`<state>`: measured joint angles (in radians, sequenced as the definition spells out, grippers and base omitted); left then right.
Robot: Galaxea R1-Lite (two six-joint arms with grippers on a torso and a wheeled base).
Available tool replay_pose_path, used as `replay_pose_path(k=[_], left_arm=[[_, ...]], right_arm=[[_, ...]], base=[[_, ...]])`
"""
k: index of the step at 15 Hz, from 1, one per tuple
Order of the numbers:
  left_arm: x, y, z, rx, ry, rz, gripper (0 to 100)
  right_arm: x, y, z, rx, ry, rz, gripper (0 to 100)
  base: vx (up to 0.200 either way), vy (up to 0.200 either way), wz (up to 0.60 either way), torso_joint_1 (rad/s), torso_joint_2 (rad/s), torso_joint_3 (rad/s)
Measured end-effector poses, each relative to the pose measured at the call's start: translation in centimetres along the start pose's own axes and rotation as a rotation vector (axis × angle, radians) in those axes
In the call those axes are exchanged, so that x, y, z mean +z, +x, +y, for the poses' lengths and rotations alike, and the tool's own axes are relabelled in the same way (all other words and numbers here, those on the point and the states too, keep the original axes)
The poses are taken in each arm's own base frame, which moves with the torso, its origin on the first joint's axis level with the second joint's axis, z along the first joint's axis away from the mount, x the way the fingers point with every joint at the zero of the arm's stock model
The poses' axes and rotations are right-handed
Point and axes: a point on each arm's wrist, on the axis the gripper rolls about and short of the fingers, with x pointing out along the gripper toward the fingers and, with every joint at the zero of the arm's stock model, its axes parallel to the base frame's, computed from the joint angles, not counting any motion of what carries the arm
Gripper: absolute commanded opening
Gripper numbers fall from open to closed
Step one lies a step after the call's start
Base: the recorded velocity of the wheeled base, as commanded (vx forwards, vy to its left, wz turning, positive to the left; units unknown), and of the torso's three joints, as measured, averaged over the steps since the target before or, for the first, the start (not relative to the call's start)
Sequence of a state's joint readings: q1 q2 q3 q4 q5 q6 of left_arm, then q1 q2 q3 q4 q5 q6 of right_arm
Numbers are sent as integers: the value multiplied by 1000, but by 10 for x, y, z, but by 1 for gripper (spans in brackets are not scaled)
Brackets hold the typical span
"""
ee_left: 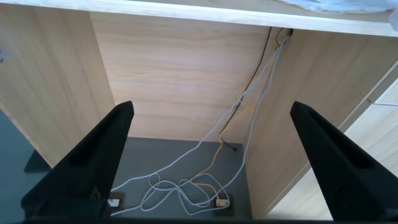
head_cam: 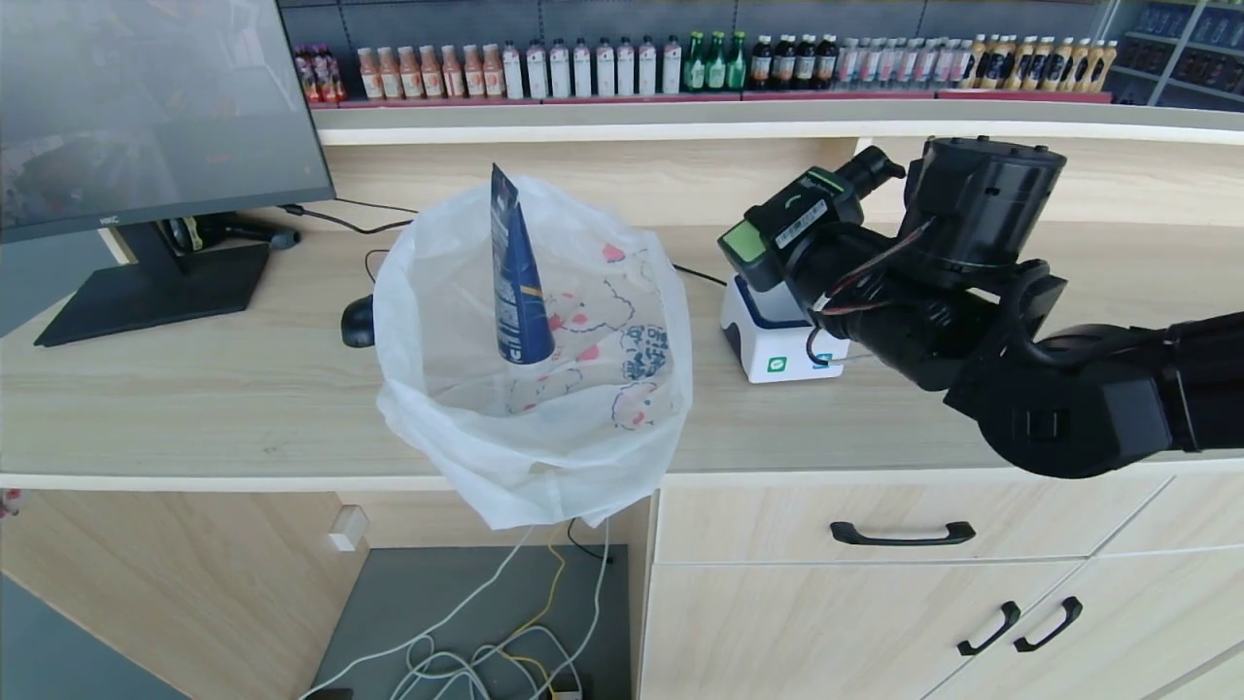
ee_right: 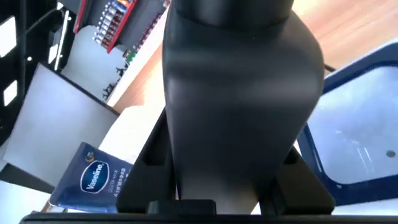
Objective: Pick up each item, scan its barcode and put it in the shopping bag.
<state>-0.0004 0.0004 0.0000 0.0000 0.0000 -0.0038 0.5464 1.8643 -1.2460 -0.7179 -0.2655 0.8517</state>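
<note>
One tube point(head_cam: 520, 282) sits in the bag point(head_cam: 428, 321) — done, we think. Beside the bag, our right gripper point(head_cam: 821, 267) holds a dark item over the scanner; left gripper point(ee_left: 211, 112) spread wide.

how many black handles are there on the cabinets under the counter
3. One black curved bar handle lies level on the pale wood drawer front. Two more handles slant side by side below, to its right. Others may be out of frame.
</note>
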Motion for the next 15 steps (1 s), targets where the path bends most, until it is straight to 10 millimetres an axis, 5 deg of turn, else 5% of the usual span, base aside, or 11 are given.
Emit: replay_pose_path(k=[5,15], left_arm=[[0,0,0,0,0,0,100],[0,0,0,0,0,0,100]], right_arm=[[18,1,-2,-20,51,-35,0],[8,20,-24,-71,46,-23,0]], base=[[0,0,0,0,0,0],[0,0,0,0,0,0]])
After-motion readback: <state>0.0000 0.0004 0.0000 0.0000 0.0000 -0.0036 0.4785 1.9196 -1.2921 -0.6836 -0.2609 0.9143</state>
